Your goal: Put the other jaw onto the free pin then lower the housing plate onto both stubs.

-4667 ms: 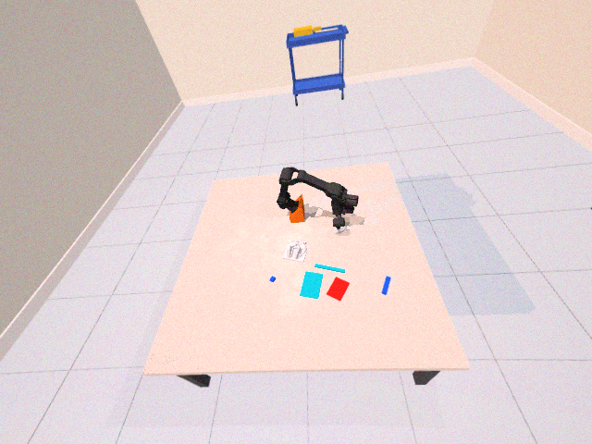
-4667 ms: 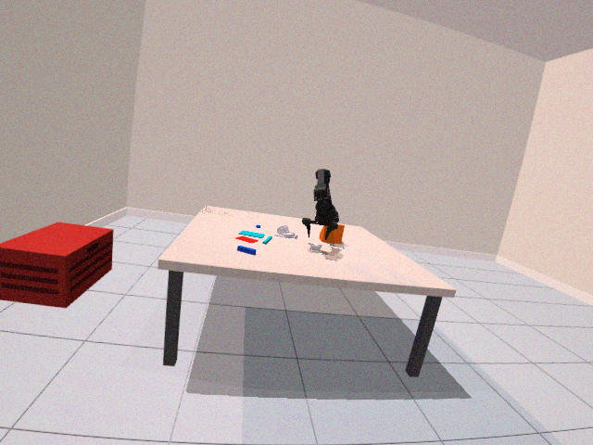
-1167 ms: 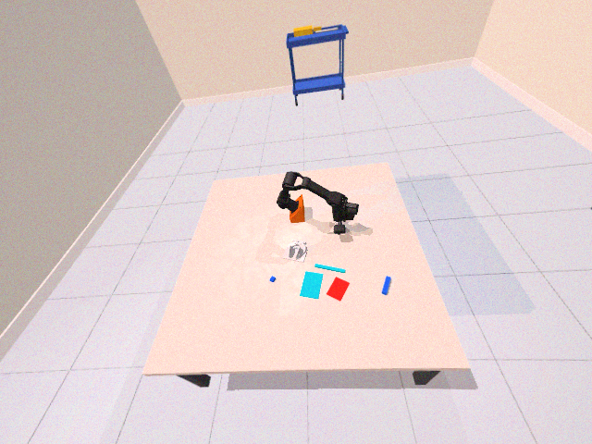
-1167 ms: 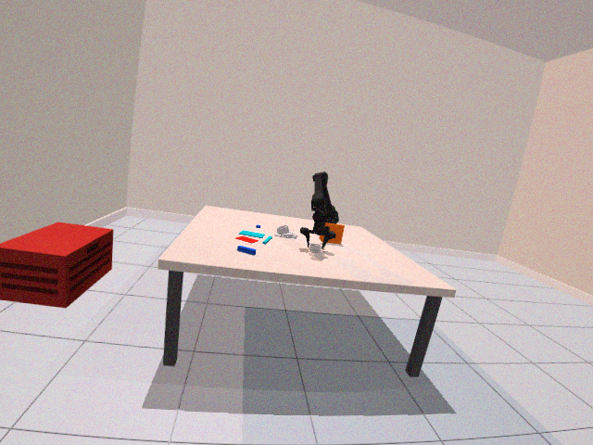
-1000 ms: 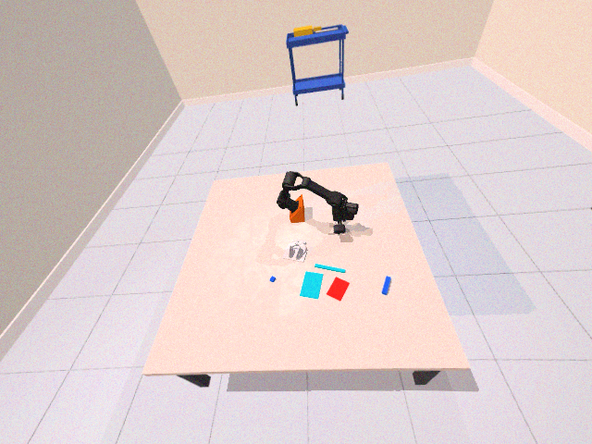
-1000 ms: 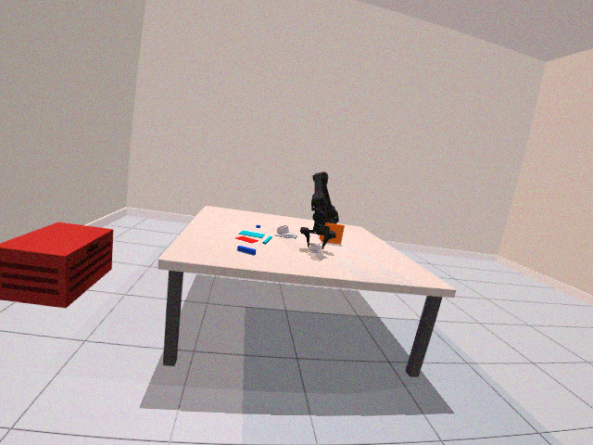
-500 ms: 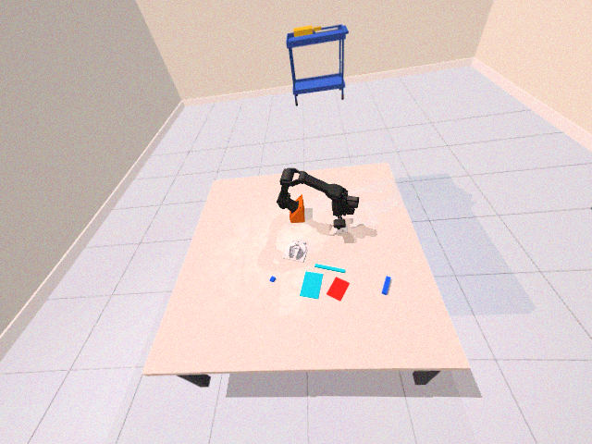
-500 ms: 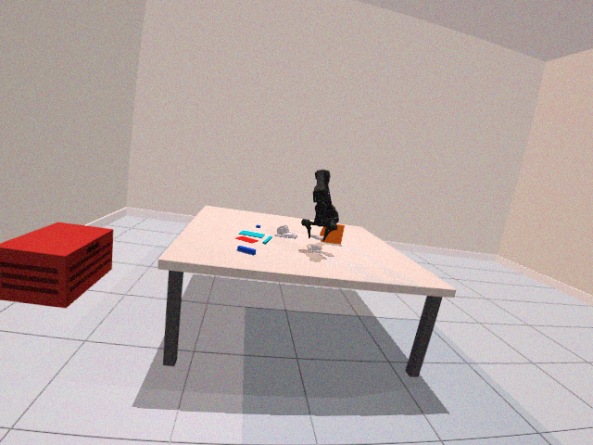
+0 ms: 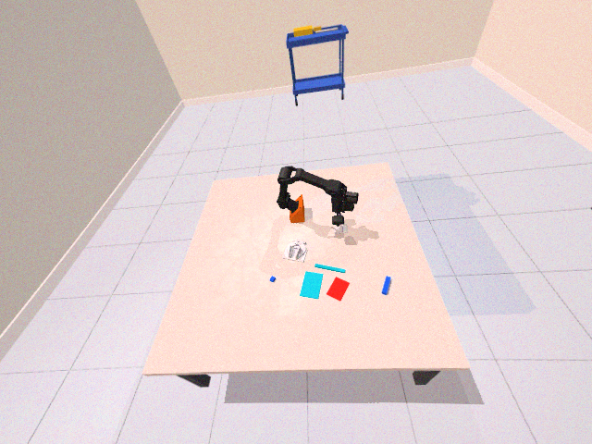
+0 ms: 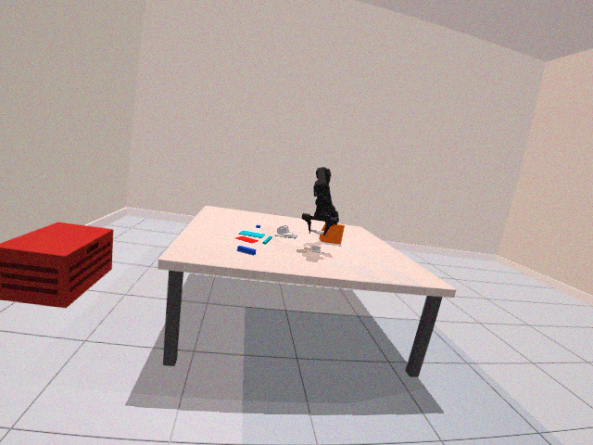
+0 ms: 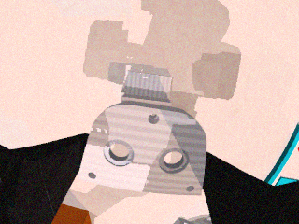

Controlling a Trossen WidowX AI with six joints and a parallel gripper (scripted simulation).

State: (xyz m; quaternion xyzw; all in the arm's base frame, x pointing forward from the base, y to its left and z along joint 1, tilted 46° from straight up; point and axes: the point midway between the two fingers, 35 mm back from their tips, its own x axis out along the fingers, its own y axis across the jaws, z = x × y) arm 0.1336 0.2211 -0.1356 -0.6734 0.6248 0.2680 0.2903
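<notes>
My gripper [image 9: 338, 226] [image 10: 318, 233] [image 11: 145, 149] is shut on the housing plate [image 10: 316, 232] [image 11: 126, 178], a grey plate with a rounded edge and two ringed holes. The fingers grip it by its two sides and hold it above the table, as the gap to the shadow shows. The base with the jaws [image 9: 296, 250] [image 10: 284, 232] stands on the table, nearer the coloured pieces; a sliver of grey parts [image 11: 197, 220] shows at the bottom of the wrist view. The pins and the gear teeth are too small to make out.
A small ridged grey block [image 10: 316, 248] [image 11: 147, 86] stands on the table below the plate. A cyan bar [image 9: 329, 267], a cyan plate [image 9: 312, 285], a red plate [image 9: 338, 289], a blue bar [image 9: 386, 285] and a blue cube [image 9: 272, 278] lie around. An orange wedge [image 9: 297, 214] is near the arm's base.
</notes>
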